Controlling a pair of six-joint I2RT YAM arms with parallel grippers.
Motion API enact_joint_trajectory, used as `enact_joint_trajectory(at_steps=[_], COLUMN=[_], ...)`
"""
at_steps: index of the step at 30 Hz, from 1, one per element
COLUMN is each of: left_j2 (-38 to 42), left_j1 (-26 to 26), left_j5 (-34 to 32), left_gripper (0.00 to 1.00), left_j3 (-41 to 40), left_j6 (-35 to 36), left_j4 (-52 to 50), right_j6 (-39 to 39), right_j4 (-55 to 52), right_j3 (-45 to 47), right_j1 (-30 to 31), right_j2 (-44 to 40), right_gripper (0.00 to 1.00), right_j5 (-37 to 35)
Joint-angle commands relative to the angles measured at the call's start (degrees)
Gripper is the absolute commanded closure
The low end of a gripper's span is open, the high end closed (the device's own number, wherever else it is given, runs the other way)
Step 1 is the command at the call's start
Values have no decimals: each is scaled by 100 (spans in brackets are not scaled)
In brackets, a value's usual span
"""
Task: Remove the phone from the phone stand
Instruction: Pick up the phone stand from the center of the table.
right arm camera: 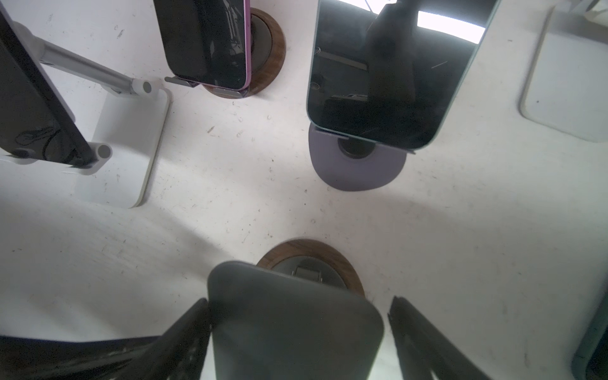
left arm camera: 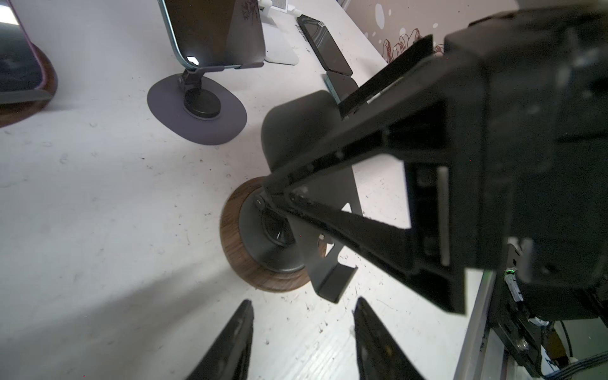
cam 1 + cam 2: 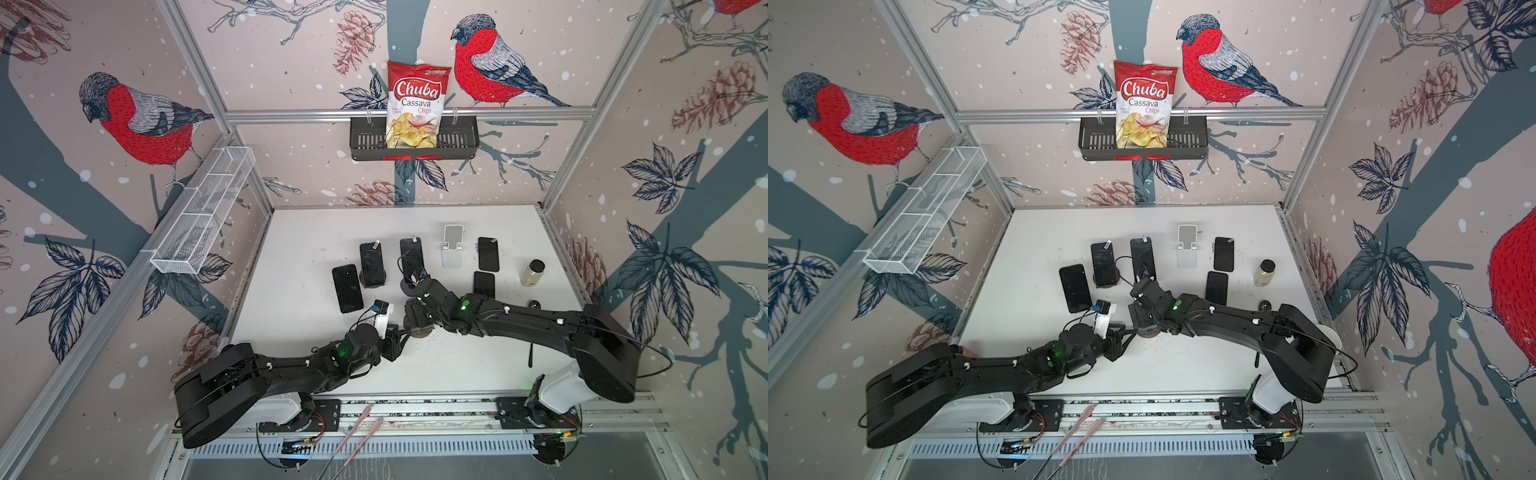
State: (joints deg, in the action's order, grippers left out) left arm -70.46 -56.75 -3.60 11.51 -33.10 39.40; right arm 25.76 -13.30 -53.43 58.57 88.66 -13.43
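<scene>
A phone stand with a round wooden base point(image 2: 237, 260) and a dark grey plate point(image 2: 296, 131) stands near the table's front middle. Its bottom lip looks bare, and I see no phone on it. My right gripper point(image 1: 300, 299) straddles the plate point(image 1: 296, 332): one finger touches its edge, and a narrow gap shows at the other. My left gripper point(image 2: 304, 300) is open just short of the base, with only table between its fingers. Further back, phones rest on a wood-based stand point(image 3: 371, 264), a purple-grey stand point(image 3: 411, 255) and a white stand point(image 3: 347, 286).
Two phones point(image 3: 488, 253) point(image 3: 484, 284) lie at the right, past an empty white stand point(image 3: 452, 247). A small jar point(image 3: 532, 272) stands near the right wall. A black basket point(image 3: 361, 143) with a chips bag hangs on the back wall, a white mesh rack point(image 3: 199, 216) on the left wall.
</scene>
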Motion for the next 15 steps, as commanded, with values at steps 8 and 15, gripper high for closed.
enact_joint_trajectory(at_steps=[8, 15], left_j2=[-90, -238], left_j1=[-3, -3], left_j5=[-89, -56], left_gripper=[49, 49], left_j3=[121, 323], left_j6=[-3, 15], left_j4=[-125, -335], right_j6=[63, 70], right_j4=[108, 104], right_j3=[-36, -54], right_j1=[30, 25], right_j2=[45, 63], right_gripper=[17, 24], right_j5=[-90, -114])
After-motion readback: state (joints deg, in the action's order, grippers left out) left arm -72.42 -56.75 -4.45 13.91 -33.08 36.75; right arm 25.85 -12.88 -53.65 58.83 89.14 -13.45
